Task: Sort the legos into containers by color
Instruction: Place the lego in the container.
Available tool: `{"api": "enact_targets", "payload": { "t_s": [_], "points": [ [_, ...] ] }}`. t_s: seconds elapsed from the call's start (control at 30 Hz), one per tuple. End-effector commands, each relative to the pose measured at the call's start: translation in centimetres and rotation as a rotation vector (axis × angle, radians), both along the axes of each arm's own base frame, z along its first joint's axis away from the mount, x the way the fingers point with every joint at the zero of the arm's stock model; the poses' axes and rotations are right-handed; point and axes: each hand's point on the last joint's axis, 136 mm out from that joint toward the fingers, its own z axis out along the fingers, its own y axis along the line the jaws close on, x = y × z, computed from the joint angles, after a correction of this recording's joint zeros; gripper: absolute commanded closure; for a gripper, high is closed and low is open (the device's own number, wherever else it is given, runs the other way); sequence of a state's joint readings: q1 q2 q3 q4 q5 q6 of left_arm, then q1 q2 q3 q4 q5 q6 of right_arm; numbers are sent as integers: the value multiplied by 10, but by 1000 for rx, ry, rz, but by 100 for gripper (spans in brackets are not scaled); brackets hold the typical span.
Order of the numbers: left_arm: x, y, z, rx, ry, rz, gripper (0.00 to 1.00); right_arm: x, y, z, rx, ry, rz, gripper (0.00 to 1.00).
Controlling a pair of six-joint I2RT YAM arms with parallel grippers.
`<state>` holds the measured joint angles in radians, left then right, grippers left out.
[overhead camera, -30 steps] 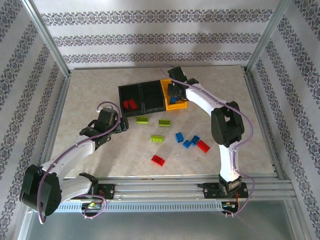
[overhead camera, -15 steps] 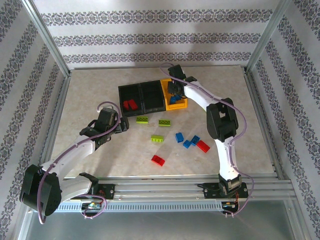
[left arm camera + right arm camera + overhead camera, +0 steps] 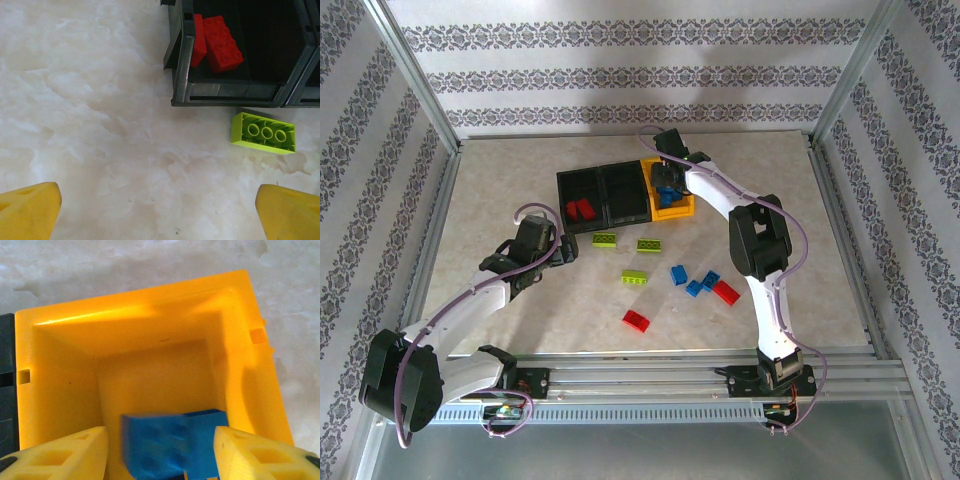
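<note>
The small blue studded plastic brick (image 3: 155, 442) is loose inside the yellow-orange plastic bin (image 3: 130, 302), between the right gripper's (image 3: 666, 191) part-open jaws; it looks light, hard and smooth, best pinched on its flat sides; the left gripper (image 3: 160, 205) gapes wide.

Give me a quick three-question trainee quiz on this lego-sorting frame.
1. True or false: the leftmost black bin holds red legos.
2. How many lime green legos lie loose on the table? A) one B) three C) five
3. Which colour bin is the right gripper hovering over?
Key: 1 true; 2 B; 3 the yellow bin.
</note>
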<state>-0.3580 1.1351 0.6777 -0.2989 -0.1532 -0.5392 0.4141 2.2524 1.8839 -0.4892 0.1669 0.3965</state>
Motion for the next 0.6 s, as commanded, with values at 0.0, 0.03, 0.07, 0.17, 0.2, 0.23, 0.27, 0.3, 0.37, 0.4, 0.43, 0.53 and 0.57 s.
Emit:
{"api": "enact_targets", "payload": {
  "t_s": [0.0, 0.03, 0.07, 0.17, 0.2, 0.23, 0.27, 0.3, 0.37, 0.4, 0.43, 0.53, 0.57],
  "points": [
    [2, 2, 10, -9, -23, 7, 0, -3, -4, 9, 0, -5, 2, 40],
    [2, 2, 10, -9, -23, 8, 0, -5, -4, 10, -1, -6, 5, 39],
    [2, 2, 11, -9, -23, 7, 0, -6, -5, 11, -1, -6, 5, 39],
    [2, 2, 12, -12, -27, 4, 0, -9, -6, 18, 1, -16, 4, 38],
    [2, 2, 13, -12, -28, 4, 0, -11, -6, 20, 1, -17, 3, 38],
    [2, 2, 12, -12, -26, 2, 0, -13, -7, 23, 1, -21, 3, 37],
    [2, 1, 13, -12, -29, 1, 0, -14, -7, 27, 3, -27, 1, 36],
    [2, 2, 13, -11, -27, 3, 0, -16, -7, 30, 4, -31, 1, 35],
    [2, 1, 14, -13, -29, 1, 0, -22, -9, 34, 3, -38, -2, 34],
    [2, 1, 13, -14, -27, 0, 0, -25, -10, 37, 3, -40, -6, 33],
    [2, 1, 13, -15, -27, 0, 0, -29, -11, 39, 2, -43, -9, 32],
    [2, -1, 12, -23, -25, -7, 0, -41, -16, 44, 5, -46, -23, 29],
    [1, -1, 11, -22, -21, -8, 0, -45, -17, 45, 6, -47, -27, 28]
  ]
}}
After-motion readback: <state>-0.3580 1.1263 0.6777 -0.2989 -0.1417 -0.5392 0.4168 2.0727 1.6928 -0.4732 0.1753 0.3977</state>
